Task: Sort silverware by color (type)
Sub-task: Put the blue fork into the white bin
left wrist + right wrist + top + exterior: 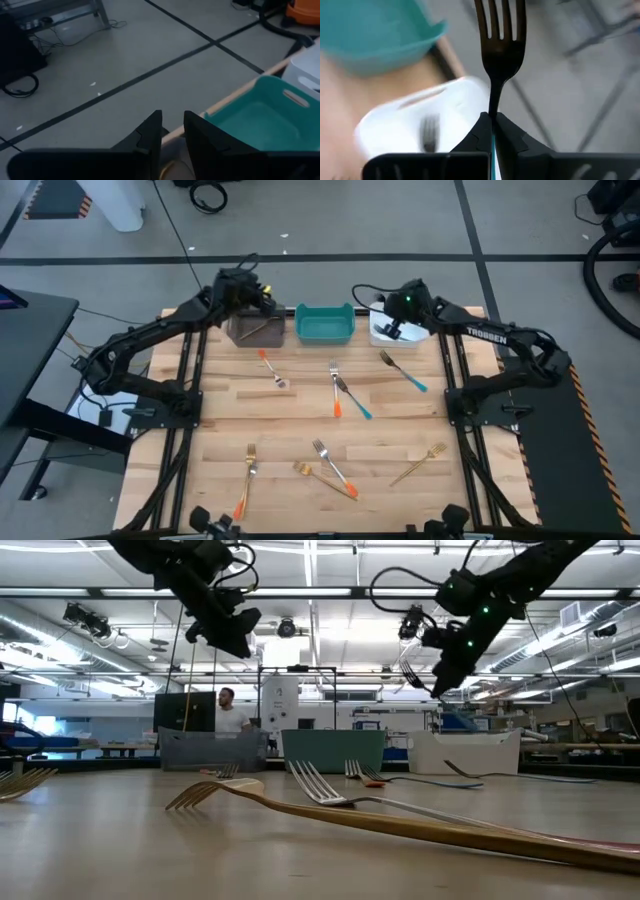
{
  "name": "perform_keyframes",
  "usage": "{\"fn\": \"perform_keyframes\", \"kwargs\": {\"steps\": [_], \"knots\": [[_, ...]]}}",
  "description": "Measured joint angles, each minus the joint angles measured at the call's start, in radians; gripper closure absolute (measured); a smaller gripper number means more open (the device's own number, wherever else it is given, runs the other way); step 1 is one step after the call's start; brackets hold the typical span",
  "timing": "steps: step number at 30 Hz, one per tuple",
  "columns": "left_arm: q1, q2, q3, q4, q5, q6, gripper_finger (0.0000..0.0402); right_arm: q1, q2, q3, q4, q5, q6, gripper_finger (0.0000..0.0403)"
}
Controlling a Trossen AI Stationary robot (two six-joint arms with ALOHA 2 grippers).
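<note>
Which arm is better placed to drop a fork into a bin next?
Right. The right gripper is shut on a blue-handled metal fork above the white rectangular bin. The left gripper is open and empty above the grey bin.

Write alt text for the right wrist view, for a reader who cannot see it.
The right gripper is shut on a fork by its thin neck, the tines pointing away from the camera. Beyond it lies a white bin that seems to hold another blurred fork, with a teal bin next to it on the wooden table.
</note>
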Motion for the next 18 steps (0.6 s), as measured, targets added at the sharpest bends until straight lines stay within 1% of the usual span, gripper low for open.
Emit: {"fn": "perform_keyframes", "kwargs": {"steps": [1, 5, 13, 18], "knots": [[0.007, 0.0, 0.0, 0.003, 0.0, 0.0, 0.0311, -0.016, 0.002, 0.0, -0.024, -0.029, -0.002, 0.0393], [0.028, 0.0, 0.0, 0.01, 0.001, 0.0, 0.0311, -0.065, 0.008, 0.0, -0.094, -0.071, -0.01, 0.0392], [0.045, 0.0, 0.0, 0.009, 0.001, 0.0, 0.0311, -0.124, 0.008, -0.001, -0.216, -0.181, -0.019, 0.0391], [0.044, 0.0, 0.0, 0.009, 0.002, 0.0, 0.0311, -0.135, 0.008, -0.001, -0.235, -0.196, -0.018, 0.0374]]}}
